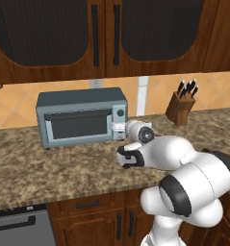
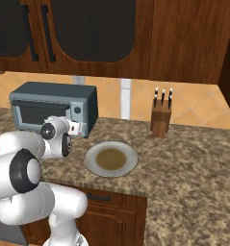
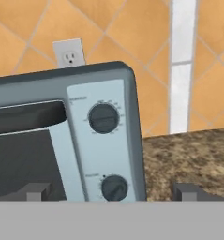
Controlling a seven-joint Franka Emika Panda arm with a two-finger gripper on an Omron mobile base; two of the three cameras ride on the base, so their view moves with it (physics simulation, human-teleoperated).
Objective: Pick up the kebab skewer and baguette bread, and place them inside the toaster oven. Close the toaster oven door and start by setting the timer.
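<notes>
The blue-grey toaster oven (image 1: 80, 117) (image 2: 54, 108) stands on the granite counter against the tiled wall. Its door (image 1: 78, 126) (image 3: 24, 159) is shut, with a dark handle bar along the top. My gripper (image 1: 117, 129) (image 2: 78, 129) (image 3: 112, 192) hovers open just in front of the oven's right panel, holding nothing. In the hand view the upper knob (image 3: 103, 118) and lower knob (image 3: 114, 187) sit straight ahead, the lower one between my fingertips (image 3: 36, 191). The kebab skewer and baguette bread are hidden.
A round plate (image 2: 111, 159) with a brown centre lies on the counter right of the oven. A wooden knife block (image 1: 182, 105) (image 2: 160, 117) stands at the back right. Dark wood cabinets hang overhead. A wall outlet (image 3: 69, 55) sits behind the oven.
</notes>
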